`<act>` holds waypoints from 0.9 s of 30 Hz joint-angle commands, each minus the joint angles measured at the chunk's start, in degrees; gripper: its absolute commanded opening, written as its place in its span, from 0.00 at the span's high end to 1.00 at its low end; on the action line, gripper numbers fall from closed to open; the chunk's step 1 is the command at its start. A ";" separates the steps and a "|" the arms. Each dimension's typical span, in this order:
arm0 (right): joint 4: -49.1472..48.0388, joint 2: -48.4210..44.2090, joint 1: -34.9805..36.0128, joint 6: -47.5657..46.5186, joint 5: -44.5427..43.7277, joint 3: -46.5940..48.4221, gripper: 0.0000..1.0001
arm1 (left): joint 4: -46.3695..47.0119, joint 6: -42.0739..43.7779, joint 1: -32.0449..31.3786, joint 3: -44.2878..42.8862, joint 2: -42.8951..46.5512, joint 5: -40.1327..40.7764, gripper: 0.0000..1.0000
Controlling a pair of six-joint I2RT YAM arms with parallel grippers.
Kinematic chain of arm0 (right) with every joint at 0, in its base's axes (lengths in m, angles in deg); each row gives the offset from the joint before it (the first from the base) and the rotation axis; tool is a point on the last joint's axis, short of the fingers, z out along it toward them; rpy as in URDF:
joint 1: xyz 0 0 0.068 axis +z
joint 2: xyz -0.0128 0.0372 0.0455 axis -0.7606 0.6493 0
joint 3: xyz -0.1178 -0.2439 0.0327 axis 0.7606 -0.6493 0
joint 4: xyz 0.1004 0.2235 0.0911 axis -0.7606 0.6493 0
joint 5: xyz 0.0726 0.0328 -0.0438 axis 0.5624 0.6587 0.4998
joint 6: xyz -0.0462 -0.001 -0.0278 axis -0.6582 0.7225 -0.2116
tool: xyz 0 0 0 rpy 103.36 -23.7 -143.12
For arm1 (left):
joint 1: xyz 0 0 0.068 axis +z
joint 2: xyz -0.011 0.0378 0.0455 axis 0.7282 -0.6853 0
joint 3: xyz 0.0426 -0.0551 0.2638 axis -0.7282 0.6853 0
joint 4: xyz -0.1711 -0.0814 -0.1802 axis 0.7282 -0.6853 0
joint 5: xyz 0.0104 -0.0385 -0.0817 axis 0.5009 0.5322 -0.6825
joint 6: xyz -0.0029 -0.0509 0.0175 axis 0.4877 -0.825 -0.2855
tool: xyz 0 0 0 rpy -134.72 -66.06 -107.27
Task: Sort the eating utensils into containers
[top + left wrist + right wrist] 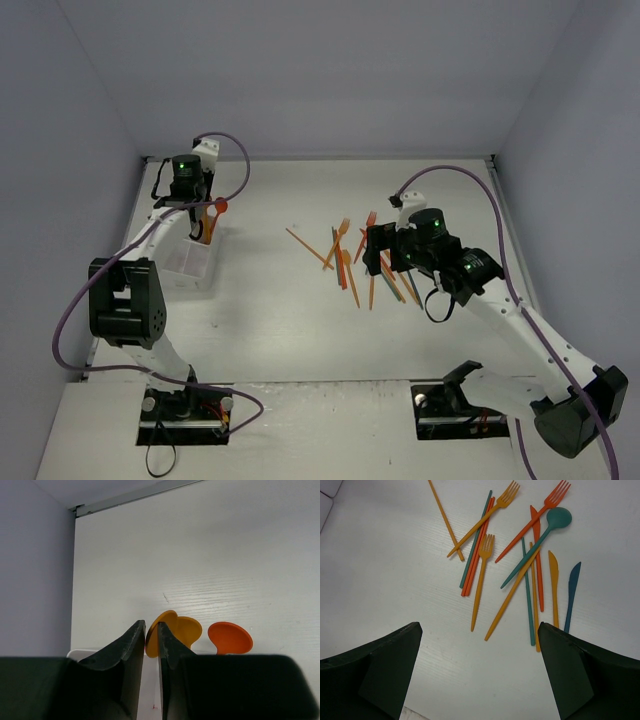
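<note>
left claw (151, 626) over far end of box (190, 265), at left side of desk (280, 330). fingers almost together, thin slit between them, yellow spoon seen in slit. another yellow spoon (182, 630) and orange spoon (230, 637) stand just beyond fingertips, bowls up, at box's far end. right claw (479, 630) spread wide, holding nothing, hovering above loose utensils (520, 565) on desk's middle-right: forks, knives, sticks, teal spoon (559, 517), crossing one another, well apart from box.
</note>
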 commanded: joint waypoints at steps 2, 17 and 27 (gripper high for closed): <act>-2.17 0.81 0.31 1.39 -1.83 -0.21 0.00 | 4.30 1.01 0.41 0.31 1.50 -1.44 0.84; -2.09 5.63 0.31 8.94 -9.56 1.44 0.01 | -0.34 -4.77 0.41 2.53 9.65 -1.89 0.54; -2.17 22.73 -1.63 17.08 -15.18 11.23 0.35 | -21.57 -24.49 -3.10 -2.16 19.36 -4.76 0.40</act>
